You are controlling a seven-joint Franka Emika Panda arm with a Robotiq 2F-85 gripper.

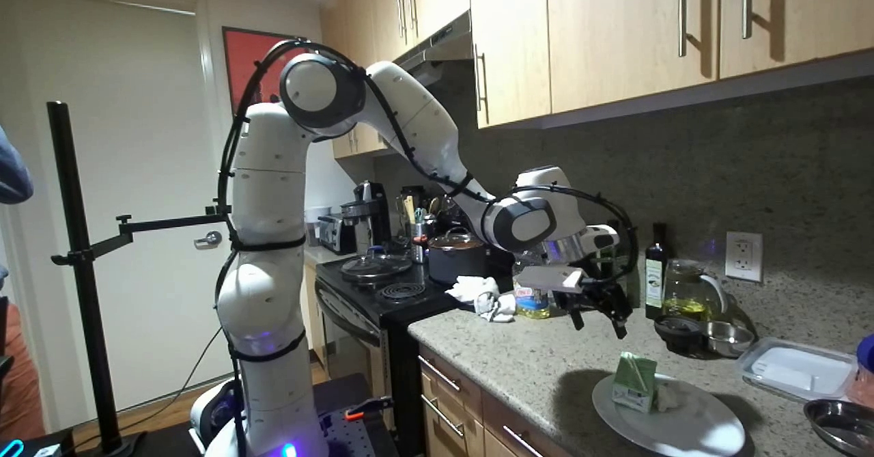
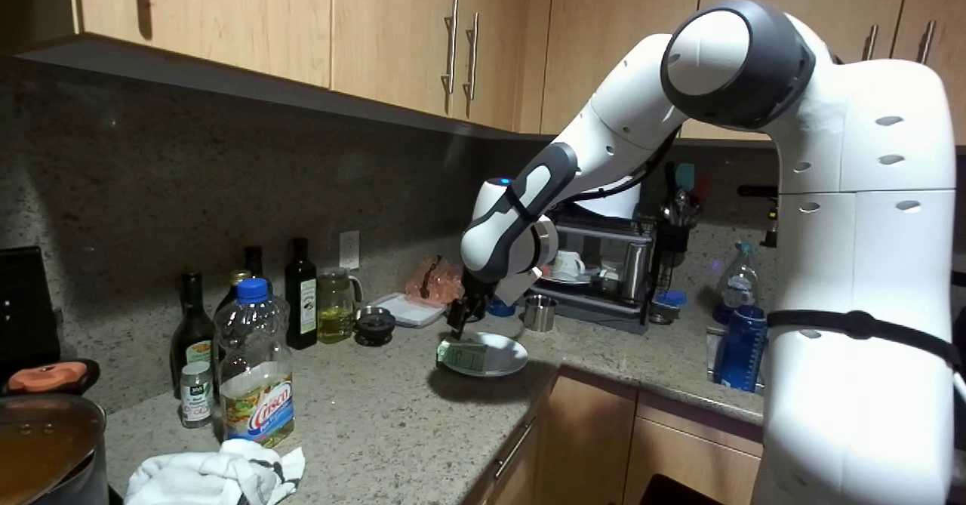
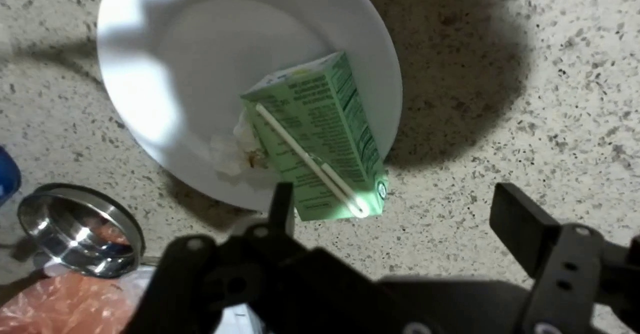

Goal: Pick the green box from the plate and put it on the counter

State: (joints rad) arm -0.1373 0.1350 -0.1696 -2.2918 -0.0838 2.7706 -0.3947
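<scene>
1. Green with small dark print, the box [image 3: 322, 134] lay on the plate [image 3: 220, 49], a white straw [image 3: 291, 142] slanting across its upward side.
2. One end of the box reached past the plate's rim in the wrist view. A whitish scrap [image 3: 227, 154] sat on the plate just beside the box; whether paper or food, I could not tell.
3. The gripper [image 3: 393, 190] had its two fingers [image 3: 282, 209] spread wide. In the wrist view one showed close to a corner of the box, while the other was well out to the side, over the counter [image 3: 575, 99]. In an exterior view a gap showed between the fingertips [image 1: 620, 329] and the box below.
4. White and jointed, the arm [image 1: 430, 129] stretched over the counter's speckled stone, where dark shadows [image 3: 460, 84] fell to either side of the plate.
5. A metal cup [image 2: 539, 314] and a flat white tray [image 2: 407, 311] were near the plate, with a pink plastic bag [image 2: 434, 282] by the tray.
6. Toward the stove [image 1: 369, 300], the counter also bore a blue-capped oil bottle [image 2: 255, 384] and a crumpled white cloth [image 2: 200, 478]; a pot [image 1: 456, 262] sat on the stove itself.
</scene>
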